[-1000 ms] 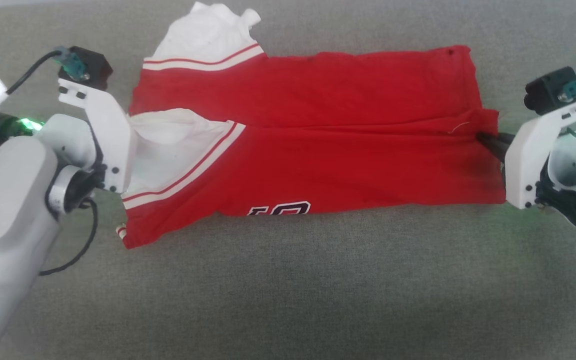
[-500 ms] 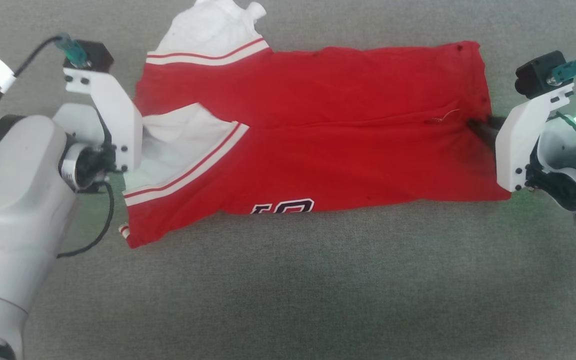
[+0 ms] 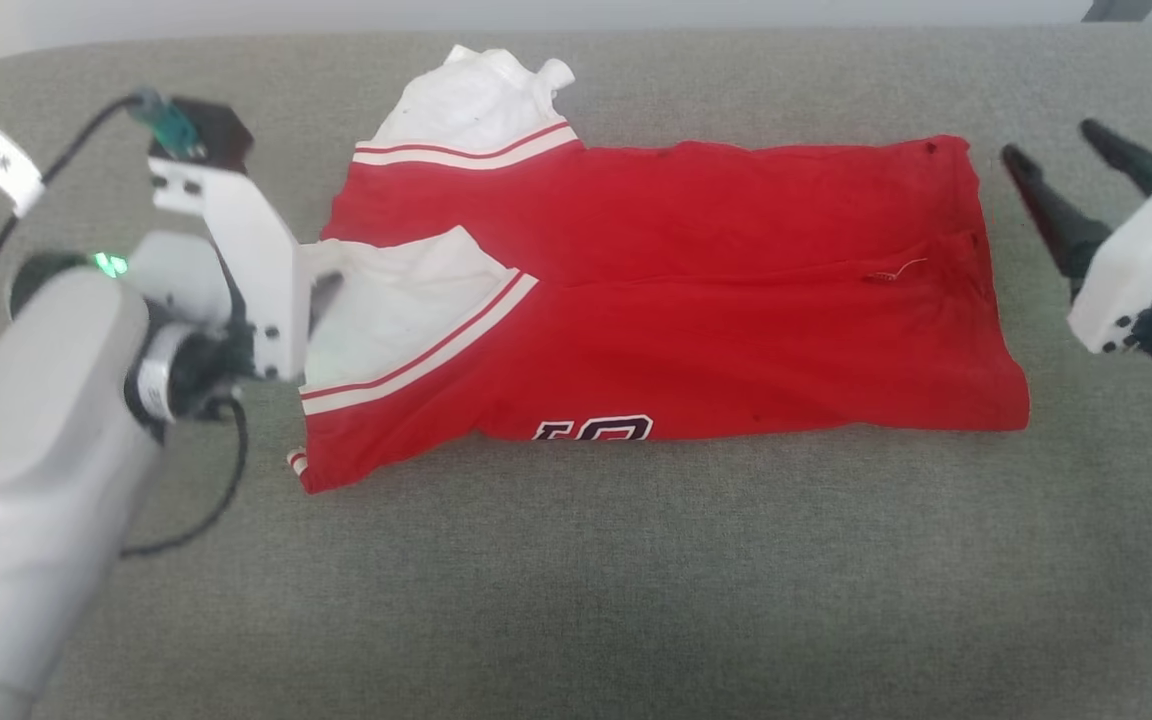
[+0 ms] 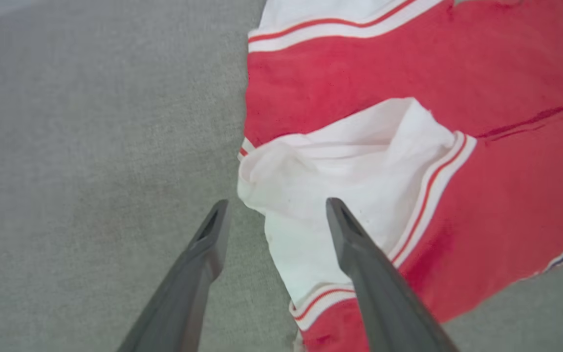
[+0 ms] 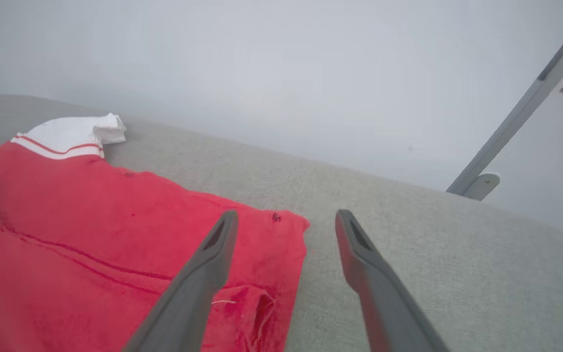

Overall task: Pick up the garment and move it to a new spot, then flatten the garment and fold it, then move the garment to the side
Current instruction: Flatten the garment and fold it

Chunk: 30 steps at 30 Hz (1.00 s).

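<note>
The red jersey shirt with white short sleeves (image 3: 696, 300) lies folded lengthwise on the grey fabric-covered table (image 3: 576, 600), its long side running left to right across the middle and far part of the surface. It rests flat, with a soft crease line along its length. At its left end, one white sleeve (image 3: 471, 100) with red-and-white striped trim sticks out toward the far side. The other white sleeve (image 3: 396, 305) is folded over the top of the red cloth. On the near edge, part of the black white-edged lettering (image 3: 591, 430) peeks out from under the fold. A loose pale thread (image 3: 901, 270) shows close to the right end.

The left gripper (image 4: 277, 203) sits at the garment's left end with its fingers apart and nothing clamped between them. In the left wrist view, one dark finger stands over bare grey table and the other over the white sleeve, with the sleeve's bunched edge between them. Whether either finger touches the cloth cannot be told.

The right gripper (image 3: 1051, 140) is off the garment's right end, over bare table, clear of the red hem. Its fingers are spread wide, empty, and point toward the far left. A pale wall and a slanted grey metal bar (image 5: 521, 115) lie beyond the table's far edge.
</note>
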{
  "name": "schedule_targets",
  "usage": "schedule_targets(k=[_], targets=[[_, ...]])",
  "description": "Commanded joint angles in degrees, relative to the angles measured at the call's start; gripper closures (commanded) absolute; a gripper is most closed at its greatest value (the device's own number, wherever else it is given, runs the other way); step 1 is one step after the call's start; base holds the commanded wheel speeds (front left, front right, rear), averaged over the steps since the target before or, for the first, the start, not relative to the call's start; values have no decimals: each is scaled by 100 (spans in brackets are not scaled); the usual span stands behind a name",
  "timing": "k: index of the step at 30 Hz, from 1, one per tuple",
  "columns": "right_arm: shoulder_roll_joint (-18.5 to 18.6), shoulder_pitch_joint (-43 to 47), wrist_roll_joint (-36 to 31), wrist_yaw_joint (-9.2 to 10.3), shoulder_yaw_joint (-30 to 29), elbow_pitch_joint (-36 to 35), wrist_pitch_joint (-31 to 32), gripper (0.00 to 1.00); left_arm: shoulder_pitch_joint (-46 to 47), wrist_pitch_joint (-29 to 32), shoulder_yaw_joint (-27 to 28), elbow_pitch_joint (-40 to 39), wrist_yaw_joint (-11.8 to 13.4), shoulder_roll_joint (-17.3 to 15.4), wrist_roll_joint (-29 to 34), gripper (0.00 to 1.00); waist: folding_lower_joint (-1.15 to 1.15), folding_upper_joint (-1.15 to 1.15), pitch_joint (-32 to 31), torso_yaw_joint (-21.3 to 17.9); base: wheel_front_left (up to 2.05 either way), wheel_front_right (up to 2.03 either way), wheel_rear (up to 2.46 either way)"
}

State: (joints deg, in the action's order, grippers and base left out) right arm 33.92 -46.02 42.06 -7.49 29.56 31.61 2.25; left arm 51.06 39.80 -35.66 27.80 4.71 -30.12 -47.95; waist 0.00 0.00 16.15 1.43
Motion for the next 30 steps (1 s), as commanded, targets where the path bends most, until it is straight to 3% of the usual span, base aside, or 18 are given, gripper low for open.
schedule_targets(k=[1, 8, 13, 20, 28, 29, 30], targets=[[-59, 161, -171, 0, -166, -69, -181, 0, -225, 90, 3, -281, 129, -74, -42, 0, 0, 0, -21, 12, 0, 0, 0], [-393, 788, -1117, 0, -1525, -594, -841, 0, -1152, 518, 14, -1739, 797, -562, -160, 0, 0, 0, -47, -30, 0, 0, 0], [-879, 1441, -1748, 0, -2502, -1401, -757, 0, -1620, 635, 29, -2204, 1115, -787, -223, 0, 0, 0, -16, -142, 0, 0, 0], [-1548, 2184, -2265, 0, -3232, -2501, -279, 0, -1854, 454, 105, -2024, 1219, -843, -234, 0, 0, 0, 138, -342, 0, 0, 0], [-2017, 2727, -2474, 0, -3556, -3265, 218, 0, -1982, 448, 8, -1145, 1150, -587, -399, 0, 0, 0, 227, -520, 0, 0, 0], [-2039, 2765, -2472, 0, -3572, -3305, 277, 0, -1986, 482, -11, -1043, 1136, -530, -440, 25, 0, 0, 224, -523, 0, 0, 0], [-2043, 2808, -2464, 0, -3574, -3334, 365, 0, -1987, 547, -58, -977, 1078, -499, -444, 71, 0, 0, 215, -521, 0, 0, 0]])
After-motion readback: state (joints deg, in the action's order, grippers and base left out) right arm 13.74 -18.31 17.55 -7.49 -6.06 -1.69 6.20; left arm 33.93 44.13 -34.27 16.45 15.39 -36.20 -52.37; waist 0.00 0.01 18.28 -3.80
